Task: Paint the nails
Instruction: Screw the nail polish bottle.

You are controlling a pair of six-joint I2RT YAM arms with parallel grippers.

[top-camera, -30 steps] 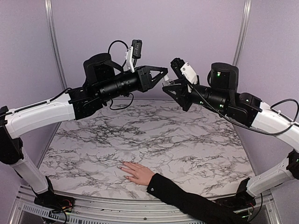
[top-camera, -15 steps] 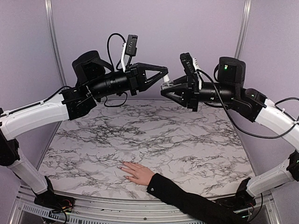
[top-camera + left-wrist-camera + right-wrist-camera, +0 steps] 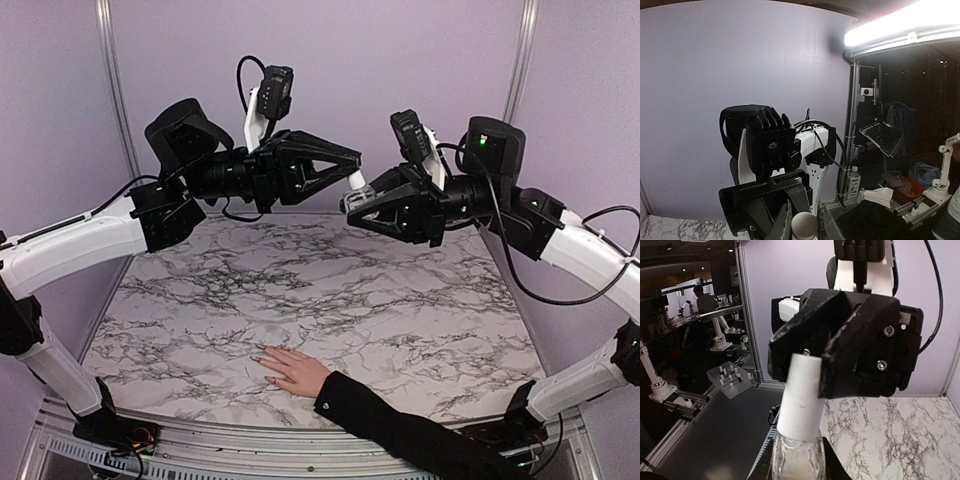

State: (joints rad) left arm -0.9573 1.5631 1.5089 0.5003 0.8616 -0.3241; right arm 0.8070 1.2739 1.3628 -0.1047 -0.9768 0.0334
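Near the front edge of the table [image 3: 200, 300], left of centre, the hand [image 3: 296, 372] is laid flat, its nails [image 3: 258, 349] too small to be judged. High above, the white cap [image 3: 800, 395] is clamped tight by the left gripper [image 3: 352, 170], and the glass bottle [image 3: 796, 460] is pinched fast by the right gripper [image 3: 352, 207]. The cap is best twisted about its own axis, the bottle held dead steady, then drawn straight out.

Count: two robot arms, left arm [image 3: 90, 240] and right arm [image 3: 590, 255], one gripper each (left gripper [image 3: 355, 170], right gripper [image 3: 358, 198]). One glass bottle [image 3: 795, 460], one white cap [image 3: 801, 392]. One hand [image 3: 293, 370], one black sleeve [image 3: 400, 425], one marble table [image 3: 400, 300]; nails too small to count.
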